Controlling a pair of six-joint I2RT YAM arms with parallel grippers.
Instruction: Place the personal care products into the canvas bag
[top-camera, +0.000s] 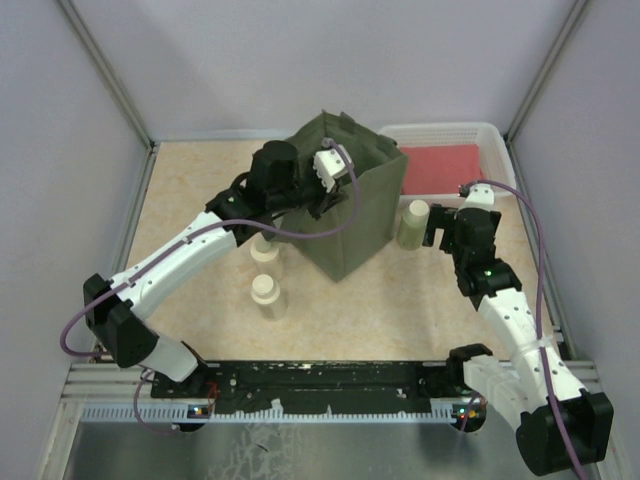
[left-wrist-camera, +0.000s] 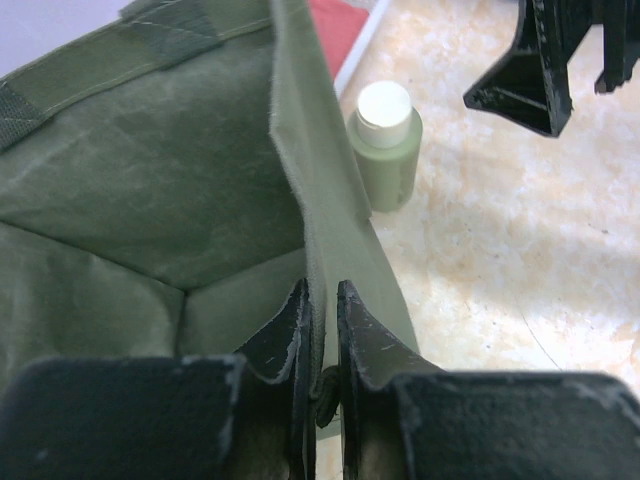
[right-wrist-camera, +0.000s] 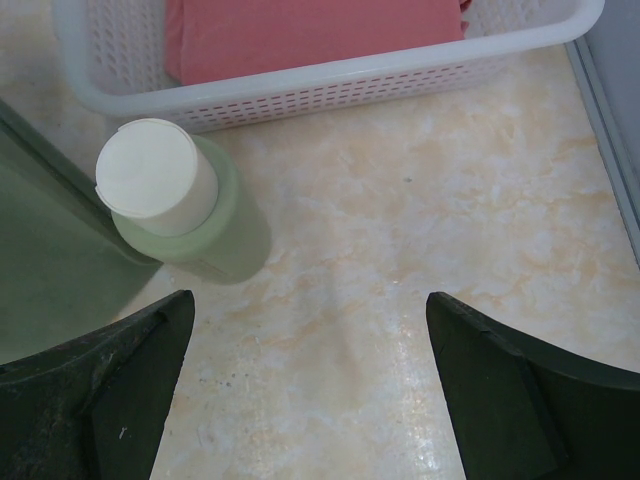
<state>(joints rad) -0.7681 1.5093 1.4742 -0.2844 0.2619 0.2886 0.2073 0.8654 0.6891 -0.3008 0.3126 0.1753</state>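
The left end effector (left-wrist-camera: 322, 300) has its jaws drawn narrow and is pinching the top edge of one side wall of the bag (left-wrist-camera: 150, 170). It holds that wall upright so the mouth is open. In the left wrist view, the part of the bag's inside that shows is bare fabric, with no bottle in it.

The right end effector (right-wrist-camera: 308, 300) is spread wide and holds nothing. It hovers low over the worktop (top-camera: 400, 300), with the green bottle (right-wrist-camera: 215, 230) just ahead of its left finger. That bottle stands upright, just beside the bag's outer wall and near the front of the white basket (right-wrist-camera: 330, 85), which holds a red cloth (right-wrist-camera: 310, 30).

On the other side of the bag, below the left arm, two cream-capped bottles (top-camera: 265, 255) stand upright on the worktop, close together and near the bag.

By the look of it the task is at an early stage. Three bottles are plainly outside the bag, and I cannot find a fourth in any view. One arm has the bag ready, and the green bottle seems the likely first pick. All the placing appears to be left to do.
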